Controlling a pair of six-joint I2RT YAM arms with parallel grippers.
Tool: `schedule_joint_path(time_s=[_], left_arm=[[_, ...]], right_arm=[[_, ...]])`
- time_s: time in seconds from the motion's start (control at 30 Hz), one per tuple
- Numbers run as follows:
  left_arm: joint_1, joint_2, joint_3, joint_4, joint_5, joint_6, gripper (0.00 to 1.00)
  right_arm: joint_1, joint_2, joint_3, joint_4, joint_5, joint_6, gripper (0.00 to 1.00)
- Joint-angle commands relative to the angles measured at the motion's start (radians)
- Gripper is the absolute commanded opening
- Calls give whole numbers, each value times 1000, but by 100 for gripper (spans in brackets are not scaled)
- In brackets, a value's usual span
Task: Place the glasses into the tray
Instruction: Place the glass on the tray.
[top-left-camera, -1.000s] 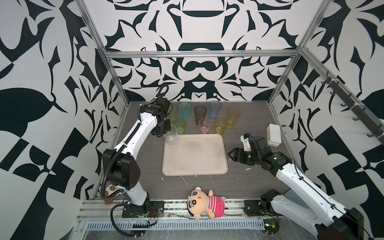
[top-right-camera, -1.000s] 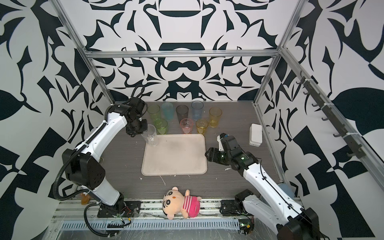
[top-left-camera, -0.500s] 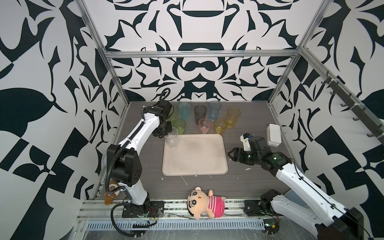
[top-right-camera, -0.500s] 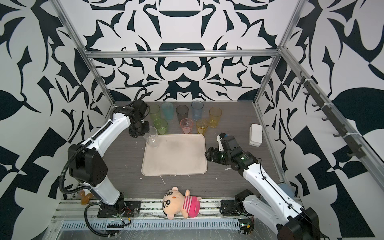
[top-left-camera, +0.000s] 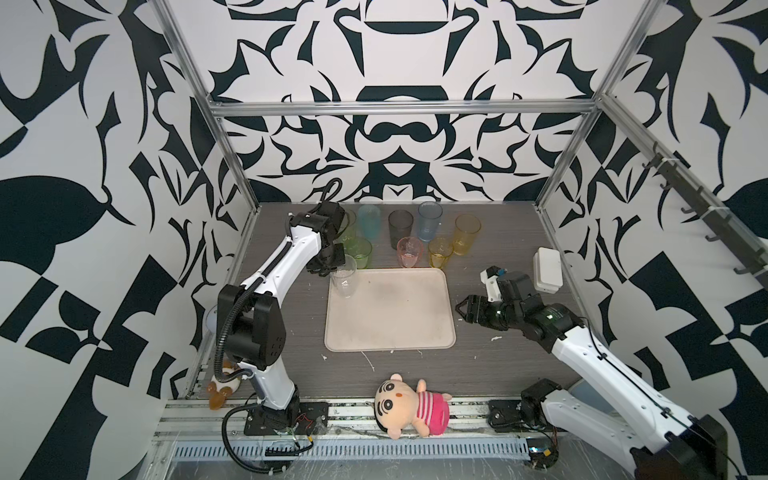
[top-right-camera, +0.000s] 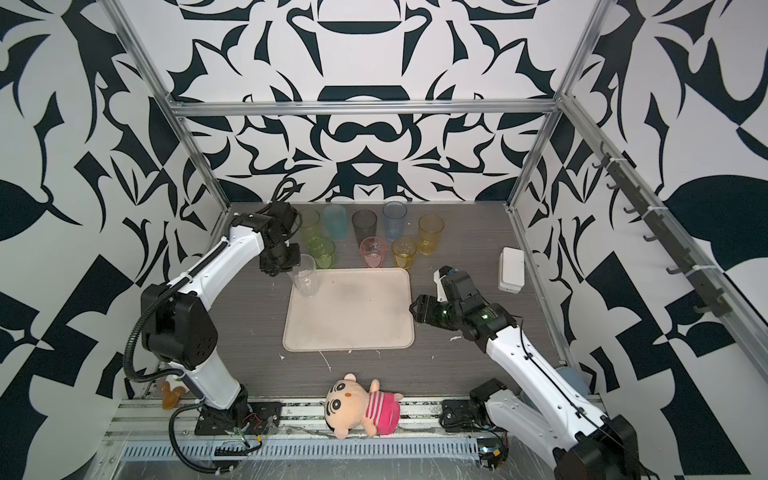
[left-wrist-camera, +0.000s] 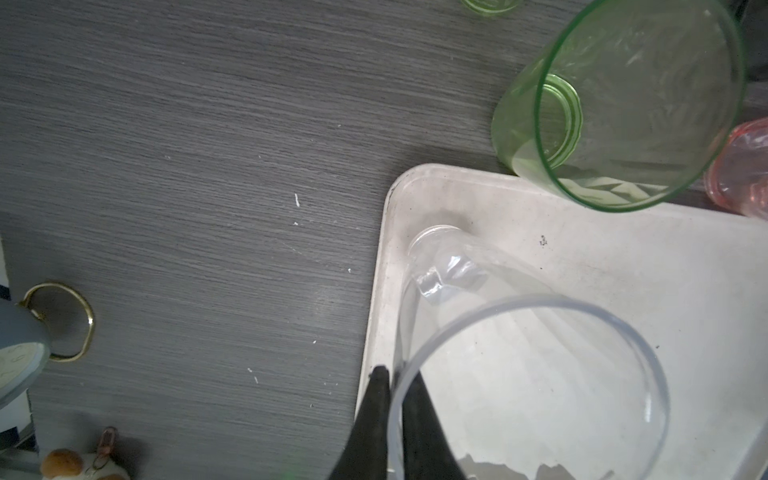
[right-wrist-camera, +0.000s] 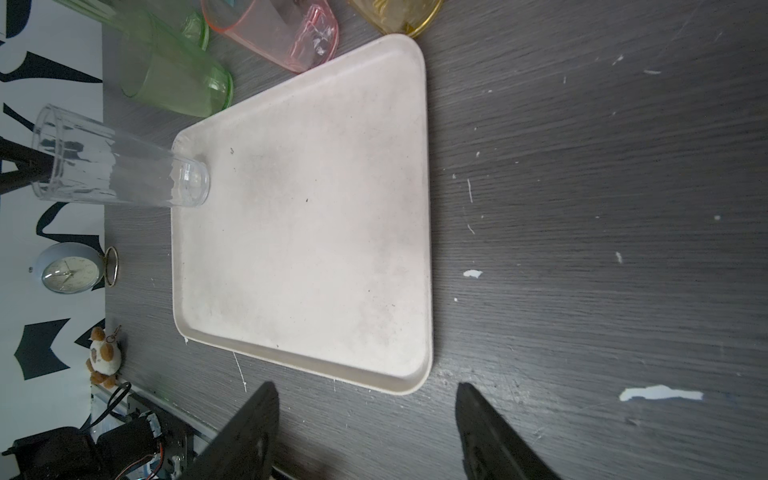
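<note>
Since a second ago the left arm's wrist has come down slightly, while the clear glass (top-left-camera: 344, 279) stays at the tray's far-left corner and the right arm has not shifted. Both top views show the left end effector (top-left-camera: 336, 269) only as a dark block against that glass's rim, too small to read the grip. The left wrist view settles it: one black finger (left-wrist-camera: 374, 419) is outside the wall and one inside, starting to open around the rim. That view cuts off part of the rim. The right wrist view shows the whole glass with its base meeting the tray floor just inside the corner, though whether it rests with full weight cannot be told. The tall green glass (top-right-camera: 309, 224), beyond the tray's far-left corner, is partly hidden by the left wrist in both top views. The teal glass (top-left-camera: 369, 220), smoke grey glass (top-left-camera: 400, 224), blue glass (top-left-camera: 429, 220), tall yellow glass (top-left-camera: 466, 235), short green glass (top-left-camera: 360, 251), pink glass (top-left-camera: 409, 253) and short yellow glass (top-left-camera: 440, 252) stand on the tabletop (top-left-camera: 498, 365) beyond the tray's far edge. The right end effector (top-left-camera: 461, 309) hovers released and empty just beside the tray's right edge. A small clock (right-wrist-camera: 68, 268) off the tray's left side is plain in the right wrist view, cut off in the left wrist view and mostly hidden behind the left arm in both top views.
</note>
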Motion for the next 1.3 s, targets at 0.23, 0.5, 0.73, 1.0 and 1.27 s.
schedule_joint_path(time_s=[0.23,0.5,0.73,1.0,1.27], left_arm=[[-2,2,11,-32,12,-8,22],[-2,-23,74,-76,17,-3,33],[-2,-44,175,-111,-12,8,45],[10,13,342,-130,-63,21,52],[51,109,479,-96,-70,3,55]], right_arm=[[5,5,27,12,9,-8,71],[5,5,33,12,0,-18,71],[17,-11,52,0,4,-70,71],[26,-24,65,43,-25,-97,71],[30,-42,60,95,-39,-112,71]])
